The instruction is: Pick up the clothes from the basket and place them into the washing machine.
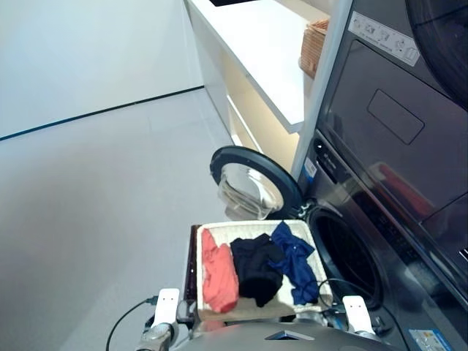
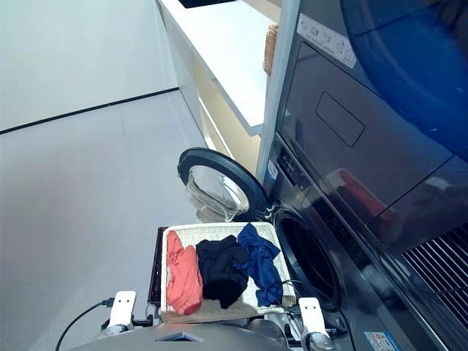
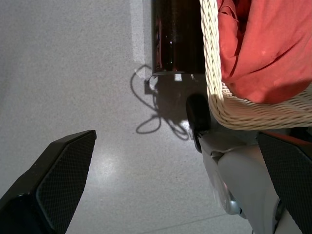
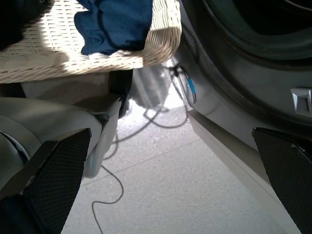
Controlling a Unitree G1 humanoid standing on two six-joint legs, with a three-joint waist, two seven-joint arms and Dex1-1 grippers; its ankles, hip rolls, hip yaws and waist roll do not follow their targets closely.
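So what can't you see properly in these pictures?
- Inside the washing machine: the drum is too dark in both eye views.
- The wicker basket floor: the coral-red garment, black garment and navy garment cover most of it.
- Black garment: cut off by the right wrist view's edge.
- Tan wicker basket: half hidden behind the machine.

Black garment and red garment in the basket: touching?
Touching. In the left eye view the black garment lies edge to edge against the red garment, with no basket weave showing between them.

Coral-red [image 1: 218,272], black [image 1: 255,268], navy clothes [image 1: 296,261] in basket [image 1: 252,228], washing machine [image 1: 351,252] door open
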